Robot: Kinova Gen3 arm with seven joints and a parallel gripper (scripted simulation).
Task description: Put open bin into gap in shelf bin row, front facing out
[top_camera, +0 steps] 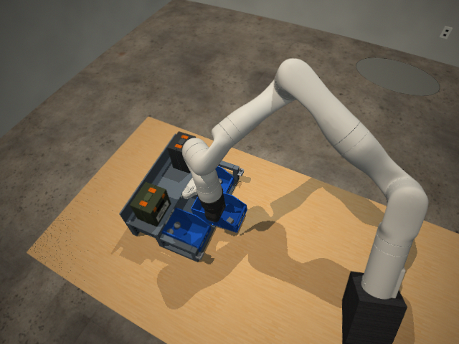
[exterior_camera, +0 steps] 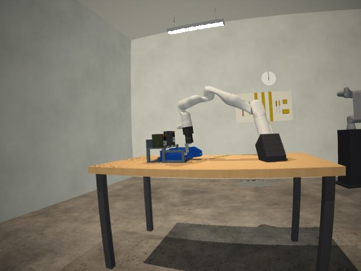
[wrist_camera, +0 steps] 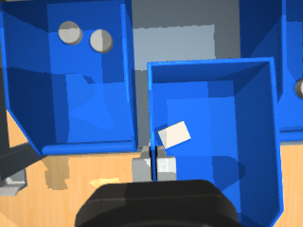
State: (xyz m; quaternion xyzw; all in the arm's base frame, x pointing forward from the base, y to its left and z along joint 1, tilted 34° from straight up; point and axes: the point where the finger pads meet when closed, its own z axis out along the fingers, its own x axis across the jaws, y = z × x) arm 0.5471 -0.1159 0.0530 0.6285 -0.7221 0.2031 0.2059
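The open blue bin point(wrist_camera: 213, 137) with a small white block point(wrist_camera: 174, 134) in it sits partly in the gap of the shelf row, its front end sticking out over the table; it also shows in the top view point(top_camera: 226, 213). My gripper point(wrist_camera: 153, 157) is shut on the bin's left side wall, near its front. A second blue bin point(wrist_camera: 71, 80) with two grey round parts point(wrist_camera: 85, 37) stands to its left in the grey shelf. A third blue bin point(wrist_camera: 291, 66) is at the right edge.
A dark green box point(top_camera: 150, 203) and a black box point(top_camera: 179, 150), both with orange tabs, stand on the shelf's upper board. The arm's black base point(top_camera: 372, 314) is at the table's near right. The shelf frame's post point(top_camera: 237, 172) is beside the bins.
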